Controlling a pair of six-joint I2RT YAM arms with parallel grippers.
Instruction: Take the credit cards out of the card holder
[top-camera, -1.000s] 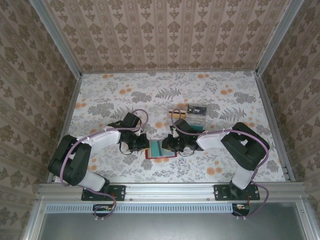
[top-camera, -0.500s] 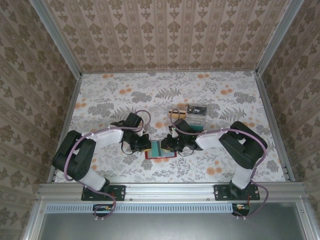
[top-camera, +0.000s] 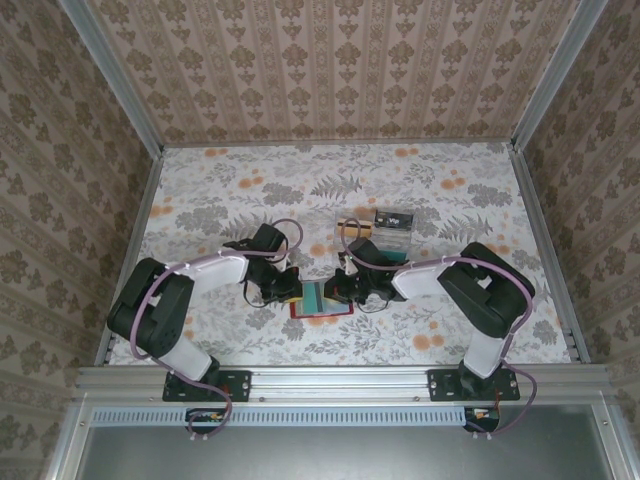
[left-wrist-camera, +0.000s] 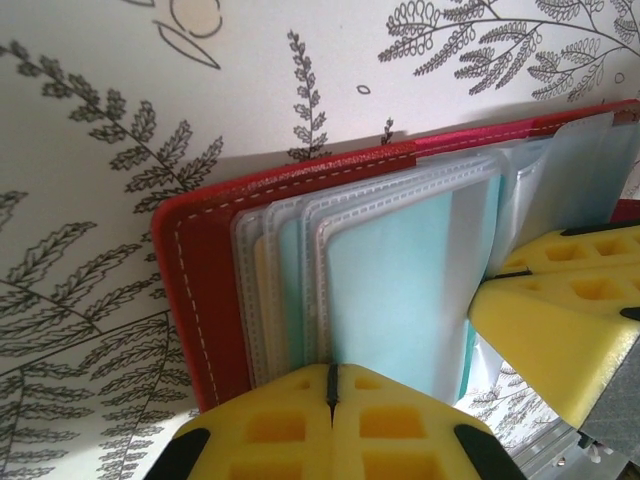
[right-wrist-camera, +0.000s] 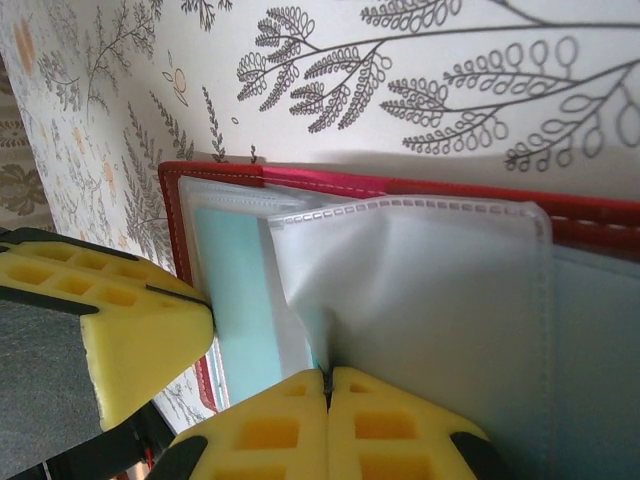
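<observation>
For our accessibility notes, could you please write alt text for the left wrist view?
An open red card holder lies on a fern-print table, its clear sleeves fanned, a teal card in the front one. The yellow left fingers are closed at the sleeves' near edge; the right fingers enter from the right.

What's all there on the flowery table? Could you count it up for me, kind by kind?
Robot grippers: 2, the left gripper and the right gripper
Card holder: 1, red, lying open
Cards: at least 6, two teal cards and a tan card in sleeves of the holder, the tan-gold card, the black card and another teal card in the clear tray
Clear tray: 1
Total: at least 10
</observation>
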